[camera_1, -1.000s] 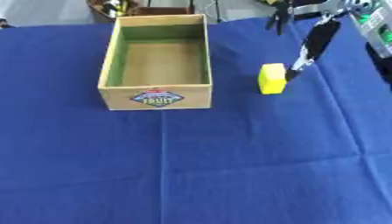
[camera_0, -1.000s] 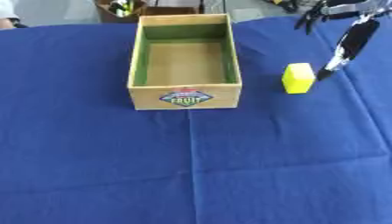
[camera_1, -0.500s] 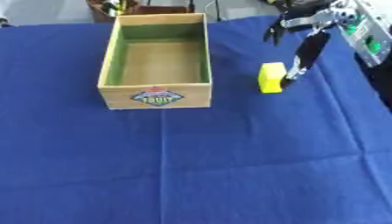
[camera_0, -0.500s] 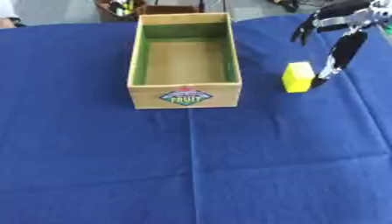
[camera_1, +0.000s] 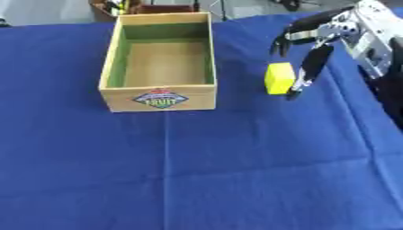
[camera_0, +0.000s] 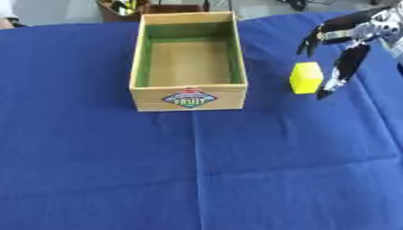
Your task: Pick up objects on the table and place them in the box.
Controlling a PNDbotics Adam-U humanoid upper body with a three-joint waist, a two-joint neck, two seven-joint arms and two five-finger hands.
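A yellow block (camera_0: 305, 77) stands on the blue cloth to the right of the wooden box (camera_0: 189, 96), which has a green lining, a fruit label on its front and nothing inside. My right hand (camera_1: 316, 50) comes in from the upper right and hangs over the block. Its fingers reach left and bend down at the tips, beyond the block's far side, the thumb just right of the block. The block is not held. My left hand shows in neither view.
A blue cloth (camera_0: 197, 170) covers the whole table, with a fold line running from the box toward me. A dark bin (camera_0: 130, 6) with things in it stands beyond the table's far edge, behind the box.
My right hand has moved left and down toward the yellow block, spreading thumb and fingers around it. The block and box have stayed put.
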